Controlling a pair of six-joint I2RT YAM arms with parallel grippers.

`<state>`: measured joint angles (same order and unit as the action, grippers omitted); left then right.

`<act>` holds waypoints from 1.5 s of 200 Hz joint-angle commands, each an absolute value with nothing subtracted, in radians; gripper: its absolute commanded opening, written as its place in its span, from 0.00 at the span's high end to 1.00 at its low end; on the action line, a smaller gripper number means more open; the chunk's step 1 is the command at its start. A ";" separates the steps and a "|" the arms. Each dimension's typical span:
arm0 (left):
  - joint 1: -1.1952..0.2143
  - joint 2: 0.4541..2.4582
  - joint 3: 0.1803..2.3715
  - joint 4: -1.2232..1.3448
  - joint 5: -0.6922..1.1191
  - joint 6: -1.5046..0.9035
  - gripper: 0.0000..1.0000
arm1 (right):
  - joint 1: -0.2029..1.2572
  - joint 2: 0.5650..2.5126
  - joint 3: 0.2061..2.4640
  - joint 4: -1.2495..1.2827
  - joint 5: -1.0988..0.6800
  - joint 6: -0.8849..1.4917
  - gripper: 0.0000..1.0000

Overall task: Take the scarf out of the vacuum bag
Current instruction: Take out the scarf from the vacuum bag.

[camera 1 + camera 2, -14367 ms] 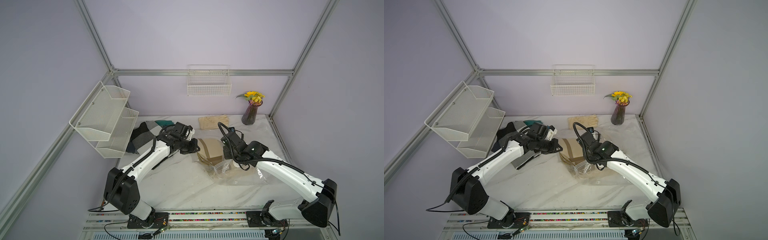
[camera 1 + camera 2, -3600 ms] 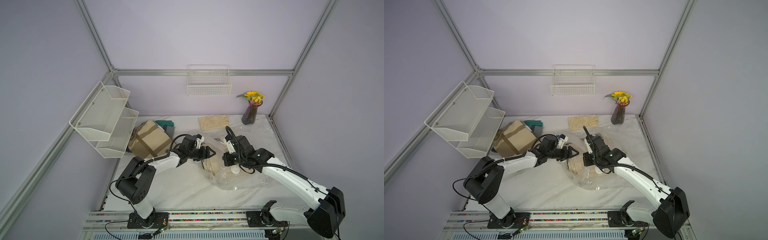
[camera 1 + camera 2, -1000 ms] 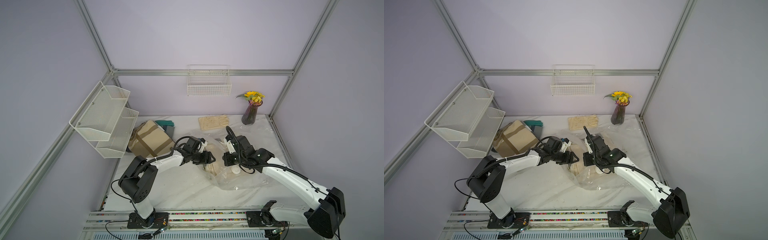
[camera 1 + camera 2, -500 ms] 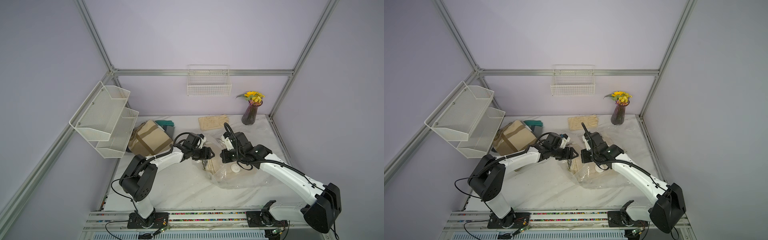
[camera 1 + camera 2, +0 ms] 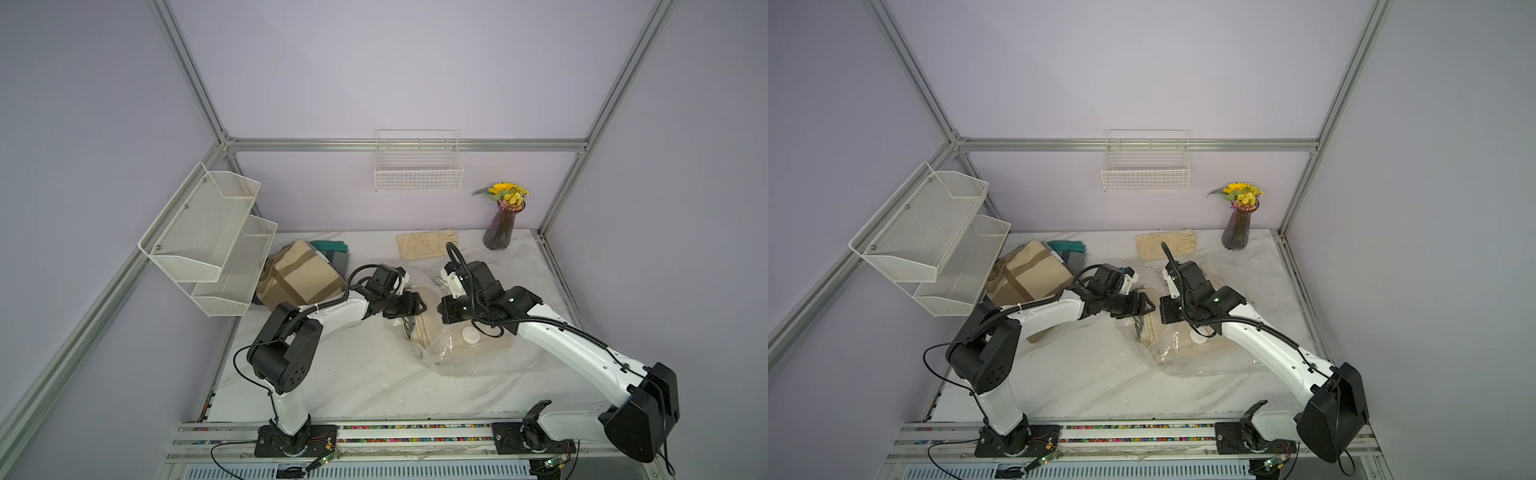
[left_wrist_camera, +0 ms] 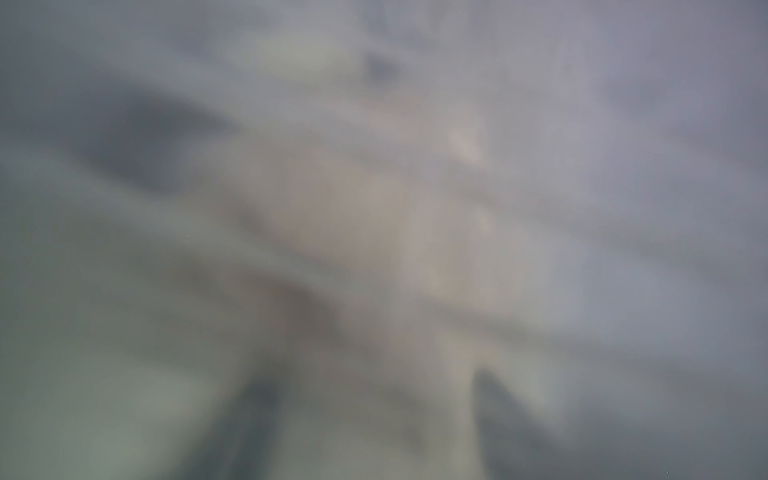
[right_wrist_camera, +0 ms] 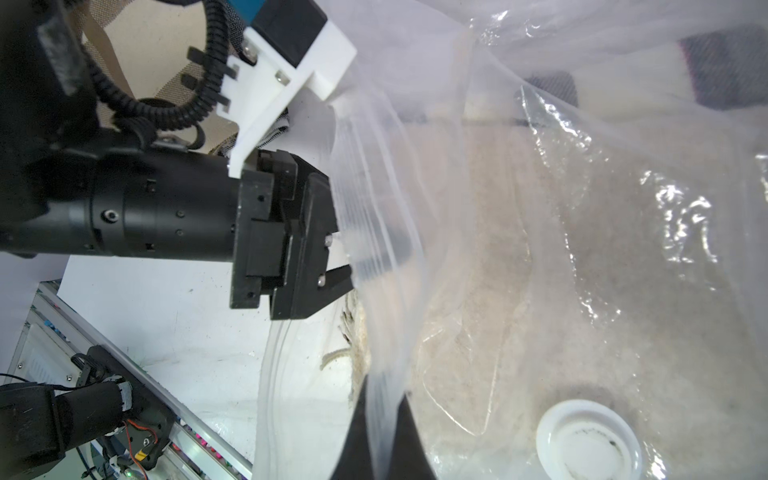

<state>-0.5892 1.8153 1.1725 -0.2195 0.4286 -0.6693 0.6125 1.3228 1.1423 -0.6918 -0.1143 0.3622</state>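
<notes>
At the bag mouth, mid-worktop: left gripper [image 5: 413, 309] jaws apart, nothing visibly between them. One finger [image 7: 336, 282] reaches under the lifted lip. Left wrist view is fogged by film and shows nothing usable.

Right gripper [image 7: 384, 432] jaws together, clamped on the upper film, holding the mouth up.

Bag [image 5: 490, 357] lies on the worktop [image 5: 353, 374], valve cap [image 5: 471, 334] face-up, near the right gripper.

Scarf [image 5: 428, 332]: beige, folded, inside the bag. Its fringed end is at the lip, just beside the left gripper; cannot tell if any fringe is outside.

Progress, as judged:
- Done: mouth opened and held.
- Left: grip the scarf end, draw it clear.
- Roughly early-to-middle.
</notes>
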 commanded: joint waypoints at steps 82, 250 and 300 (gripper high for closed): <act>-0.579 1.822 1.221 -0.156 0.439 -0.674 0.26 | 0.610 1.318 1.132 -0.667 -0.115 0.374 1.00; -0.569 1.864 1.271 -0.270 0.421 -0.621 0.25 | 0.611 1.306 1.126 -0.670 -0.105 0.377 1.00; -0.574 1.871 1.277 -0.229 0.455 -0.634 0.27 | 0.610 1.314 1.123 -0.658 -0.111 0.377 1.00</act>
